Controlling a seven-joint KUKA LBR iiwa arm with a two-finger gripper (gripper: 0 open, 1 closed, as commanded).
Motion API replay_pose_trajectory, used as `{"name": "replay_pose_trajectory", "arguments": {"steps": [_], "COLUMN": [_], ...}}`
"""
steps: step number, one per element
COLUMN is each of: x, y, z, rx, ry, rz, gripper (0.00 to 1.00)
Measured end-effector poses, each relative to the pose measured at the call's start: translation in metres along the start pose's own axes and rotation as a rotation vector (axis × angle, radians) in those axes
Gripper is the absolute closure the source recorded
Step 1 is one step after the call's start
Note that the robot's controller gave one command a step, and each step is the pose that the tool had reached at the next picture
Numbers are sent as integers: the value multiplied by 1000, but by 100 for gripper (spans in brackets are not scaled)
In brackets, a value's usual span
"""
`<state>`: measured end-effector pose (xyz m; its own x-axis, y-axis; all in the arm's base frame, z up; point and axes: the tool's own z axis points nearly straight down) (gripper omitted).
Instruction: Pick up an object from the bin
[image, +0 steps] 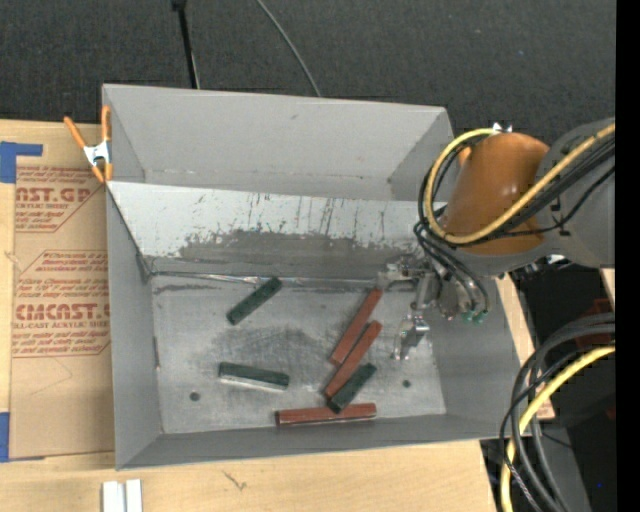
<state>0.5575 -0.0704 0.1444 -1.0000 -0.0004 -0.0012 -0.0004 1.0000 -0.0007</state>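
A grey metal bin (270, 140) holds six slim bars on its scuffed floor, all loose and none stacked into a heap. The long red-brown bar (358, 325) lies tilted right of centre, its upper end pointing to the back wall. A second red-brown bar (352, 360) lies alongside it on the lower side, at the same tilt and touching or nearly so. A short dark green bar (352, 388) sits just below that pair, at the second bar's lower end. A third red-brown bar (326, 413) lies level further below, along the near wall. Well to the left of the long bar lie a tilted dark green bar (253, 301) (the higher of the two) and a level dark green bar (254, 377).

The gripper (408, 340) stands just right of the long red-brown bar, the nearest thing to it, above bare floor. Whether it is open or closed cannot be told: its metal parts blend with the grey floor. Whether it touches the floor is also unclear. Up and to the right of the long bar, the wrist's orange cover (495, 190) and looping cables (436, 180) hide the bin's right wall.
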Motion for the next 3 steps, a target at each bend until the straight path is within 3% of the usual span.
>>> {"name": "replay_pose_trajectory", "arguments": {"steps": [1,2,3], "x": [-3,-3,3], "y": [17,17,16], "z": [71,71,-116], "rx": [1,1,1], "ry": [-3,-3,-7], "rz": [-34,-34,-33], "gripper": [100,100,100]}}
